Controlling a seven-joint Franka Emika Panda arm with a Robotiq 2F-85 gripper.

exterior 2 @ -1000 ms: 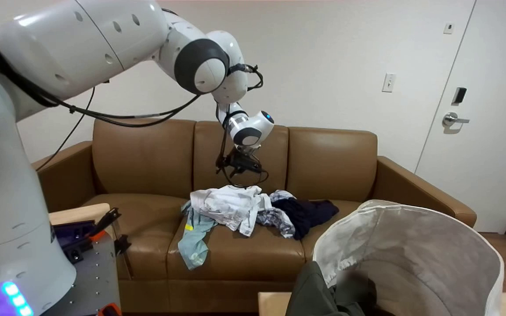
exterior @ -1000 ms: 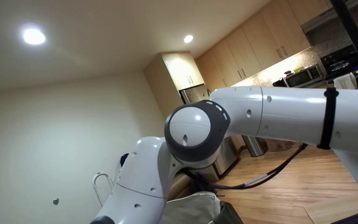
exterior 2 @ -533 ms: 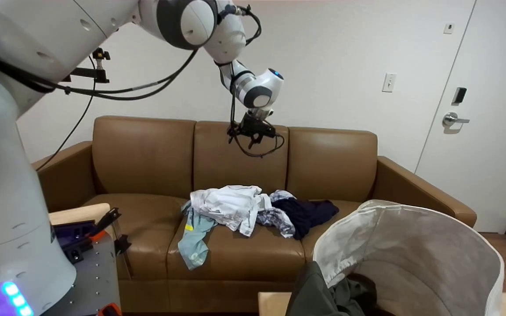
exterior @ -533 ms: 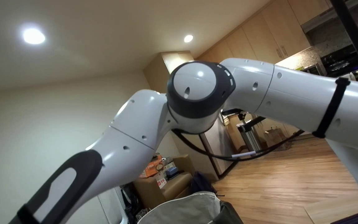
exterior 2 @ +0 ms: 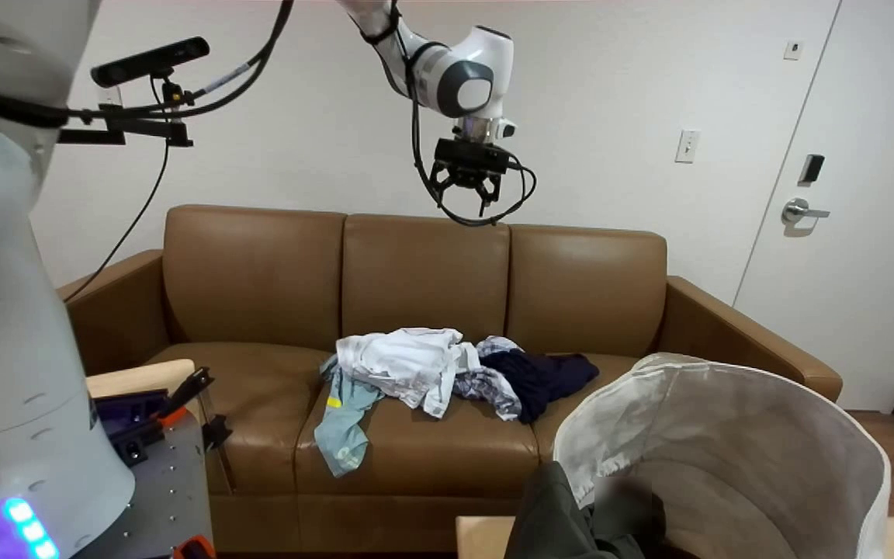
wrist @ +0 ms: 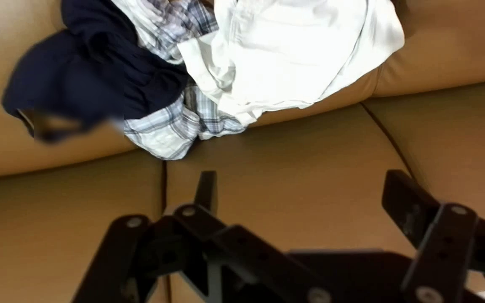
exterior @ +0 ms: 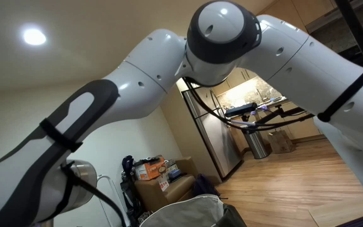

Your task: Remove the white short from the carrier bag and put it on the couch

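Note:
A white garment (exterior 2: 404, 361), taken to be the white short, lies crumpled on the brown couch (exterior 2: 424, 458). It also shows in the wrist view (wrist: 297, 54). The carrier bag (exterior 2: 773, 427) stands at the front right, pale grey-white with a rounded rim. Part of the bag (exterior: 191, 211) shows at the bottom of an exterior view. Dark green-grey cloth (exterior 2: 552, 516) lies at its near left side and inside. My gripper (exterior 2: 462, 200) is open and empty, in the air above the couch back. In the wrist view the fingers (wrist: 301, 181) are wide apart with nothing between them.
On the couch, a light blue-green garment (exterior 2: 346, 423), plaid cloth (exterior 2: 490, 388) and a navy garment (exterior 2: 544, 380) lie around the white one. A camera on a stand (exterior 2: 150, 62) is behind the arm. The bag stands on a wooden surface (exterior 2: 486, 536).
My gripper has risen from just above the clothes to above the couch back, moving slightly right in an exterior view. The white garment and the bag have stayed in place.

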